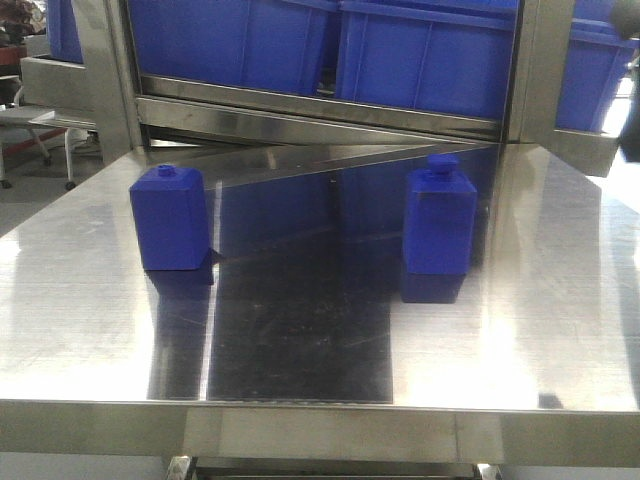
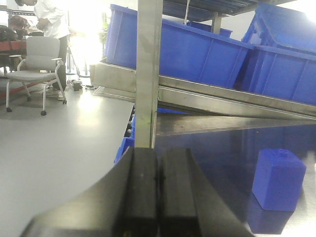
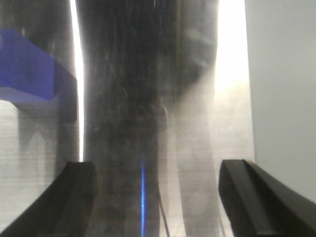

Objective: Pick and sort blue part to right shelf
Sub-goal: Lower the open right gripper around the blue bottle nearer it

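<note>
Open table (image 1: 300,340) between squat block (image 1: 168,222), blue part (image 1: 438,228)

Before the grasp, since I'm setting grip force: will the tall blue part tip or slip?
Likely tippy: the blue part stands tall on a narrow base. Probably rigid: its edges look straight. May slide if pushed; the steel table looks polished.
</note>
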Robot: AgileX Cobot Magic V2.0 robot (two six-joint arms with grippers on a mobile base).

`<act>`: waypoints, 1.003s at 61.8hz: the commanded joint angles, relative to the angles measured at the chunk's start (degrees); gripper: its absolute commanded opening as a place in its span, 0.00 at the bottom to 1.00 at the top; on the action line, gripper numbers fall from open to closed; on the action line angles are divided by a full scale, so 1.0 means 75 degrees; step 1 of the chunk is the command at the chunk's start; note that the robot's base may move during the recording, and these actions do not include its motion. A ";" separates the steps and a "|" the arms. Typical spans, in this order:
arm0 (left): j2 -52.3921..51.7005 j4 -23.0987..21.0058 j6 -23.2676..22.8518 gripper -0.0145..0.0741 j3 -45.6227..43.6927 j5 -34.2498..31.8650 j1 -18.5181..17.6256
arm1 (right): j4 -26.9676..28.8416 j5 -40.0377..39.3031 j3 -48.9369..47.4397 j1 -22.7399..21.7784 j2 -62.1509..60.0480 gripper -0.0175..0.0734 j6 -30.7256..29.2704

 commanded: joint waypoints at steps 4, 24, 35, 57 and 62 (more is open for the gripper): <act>-0.0178 -0.0068 -0.0038 0.30 0.0163 -0.0695 -0.0038 | -0.0063 0.0974 -0.1161 0.0340 0.0634 0.87 0.0155; -0.0178 -0.0068 -0.0038 0.30 0.0163 -0.0695 -0.0038 | 0.0478 0.1872 -0.3454 0.0647 0.2316 0.87 0.0148; -0.0178 -0.0068 -0.0038 0.30 0.0163 -0.0695 -0.0038 | 0.0587 0.1994 -0.4479 0.0803 0.3153 0.87 0.0131; -0.0178 -0.0068 -0.0038 0.30 0.0163 -0.0695 -0.0038 | 0.0845 0.2369 -0.5743 0.0976 0.4472 0.87 0.0123; -0.0178 -0.0068 -0.0038 0.30 0.0163 -0.0695 -0.0038 | 0.0959 0.2351 -0.5743 0.0976 0.4599 0.87 0.0123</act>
